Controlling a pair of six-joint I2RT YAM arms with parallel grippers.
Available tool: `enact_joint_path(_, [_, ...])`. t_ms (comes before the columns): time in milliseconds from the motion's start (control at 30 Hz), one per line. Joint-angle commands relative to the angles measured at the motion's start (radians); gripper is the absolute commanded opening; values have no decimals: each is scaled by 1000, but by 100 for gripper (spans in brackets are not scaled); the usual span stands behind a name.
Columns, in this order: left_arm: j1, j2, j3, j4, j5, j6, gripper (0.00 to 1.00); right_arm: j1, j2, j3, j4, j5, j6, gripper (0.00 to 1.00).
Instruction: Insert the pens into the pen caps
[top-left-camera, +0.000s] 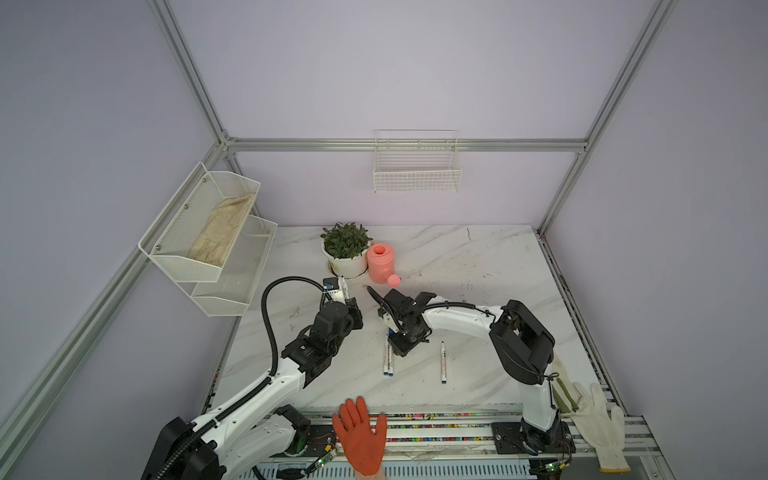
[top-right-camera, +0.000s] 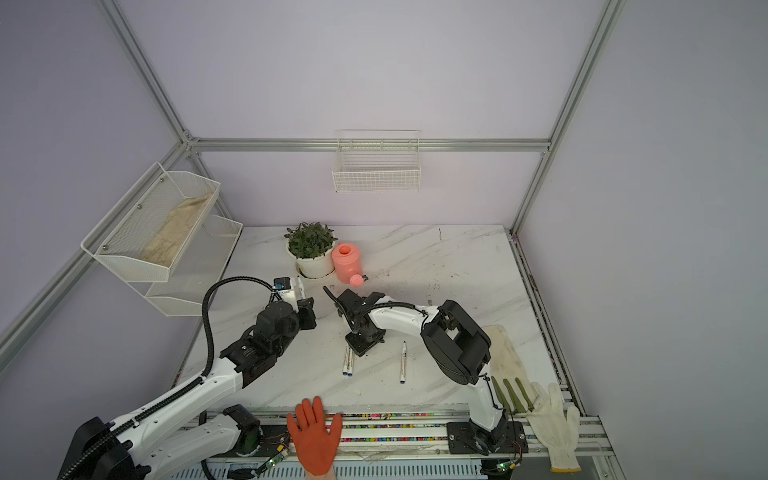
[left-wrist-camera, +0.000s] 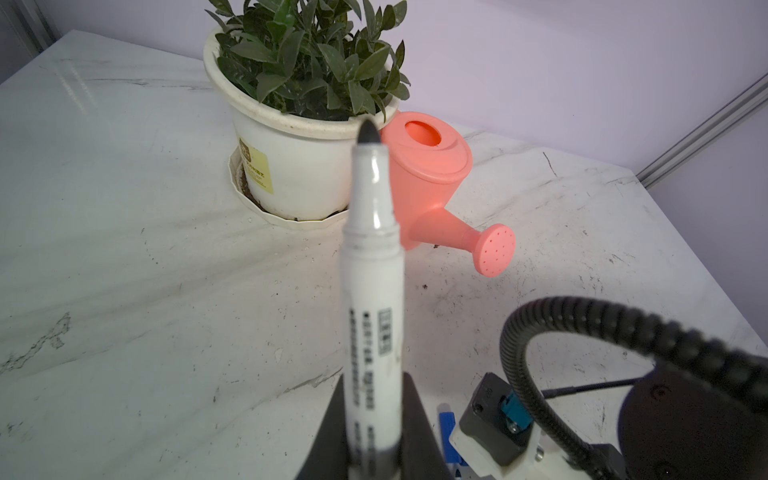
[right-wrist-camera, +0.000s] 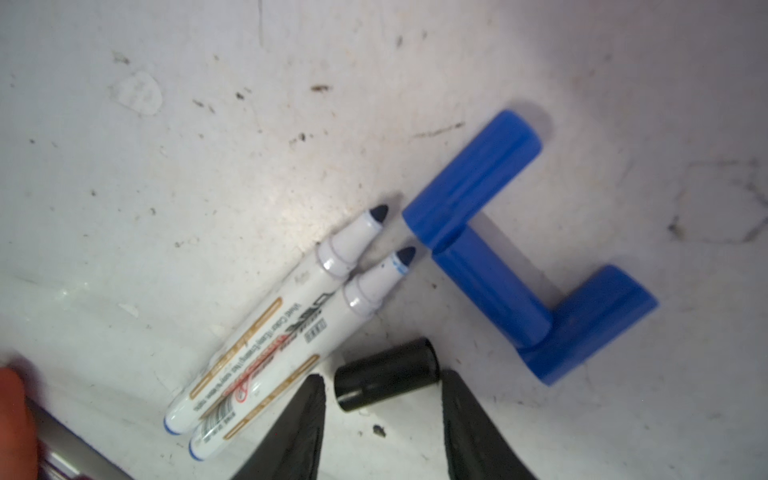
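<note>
We clamp the black-tipped pen (left-wrist-camera: 372, 266) in our left gripper (left-wrist-camera: 372, 401) while our right gripper (right-wrist-camera: 382, 381), jaws apart, straddles the black cap (right-wrist-camera: 388, 372) and must close next.

Both arms are built alike. The left arm (top-left-camera: 266, 384) and right arm (top-left-camera: 455, 322) have glossy white shell links dotted with small dark screws, joined by chunky matte black joint housings (top-left-camera: 521, 340). A ribbed black cable hose (top-left-camera: 269, 320) follows the left arm, and a thinner black cable (top-left-camera: 449, 306) runs along the right. The left wrist carries a white bracket with a blue connector (top-left-camera: 330, 285). The right gripper (right-wrist-camera: 380, 380) has dull black, wedge-shaped fingers (right-wrist-camera: 469, 432). The right arm stands on a flat black base plate (top-left-camera: 505, 440), and a small green circuit board (top-left-camera: 326, 457) with thin wires sits by the left arm's foot.
</note>
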Motion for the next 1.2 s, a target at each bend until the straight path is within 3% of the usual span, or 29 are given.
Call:
enact_joint_path(0, [2,-10,-39,30,8,18,0,4,28,3,-12,54,26,47])
enact_joint_path(200, [2,9,-29,39,25,23,0,-19,-15,-40,-8,133,39,47])
enact_joint_path(500, [2,46,-18,55,46,21,0,-63,-96,-76,24,37,23,47])
enact_joint_path(800, [2,32,-31,53,43,18,0,-65,-65,-60,52,-1,27,46])
enact_joint_path(1167, [2,23,-36,53,49,17,0,-63,-15,-36,35,102,29,42])
